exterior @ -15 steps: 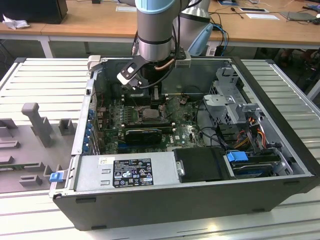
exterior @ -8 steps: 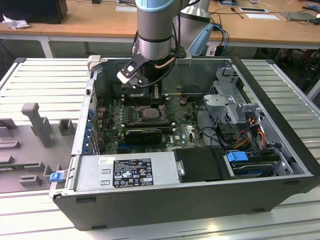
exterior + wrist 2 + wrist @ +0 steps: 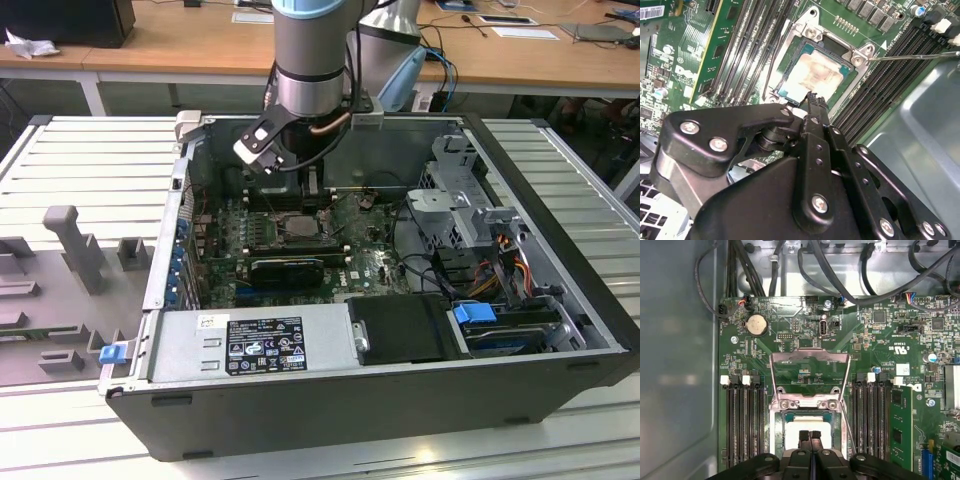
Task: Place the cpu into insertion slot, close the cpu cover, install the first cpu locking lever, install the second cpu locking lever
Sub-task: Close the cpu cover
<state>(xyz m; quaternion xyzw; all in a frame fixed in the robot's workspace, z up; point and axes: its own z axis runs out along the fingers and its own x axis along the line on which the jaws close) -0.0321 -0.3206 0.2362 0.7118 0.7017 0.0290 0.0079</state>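
Gripping: nothing; the gripper point(image 3: 810, 436) has its jaws pressed together, tips at the edge of the cpu point(image 3: 792, 432).
Cpu position: lying flat inside the insertion slot point(image 3: 777, 426).
Cpu cover point(image 3: 810, 358): standing open, hinged back from the socket.
Step in hand: placing looks done; the cover is not yet closed.
Next move calls for: catching the cover's free edge without nudging the chip.

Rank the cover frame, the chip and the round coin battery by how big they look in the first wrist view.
Largest: the cover frame, flipped open.
Next: the chip, partly hidden by the end effector.
Smallest: the coin battery, clearly.
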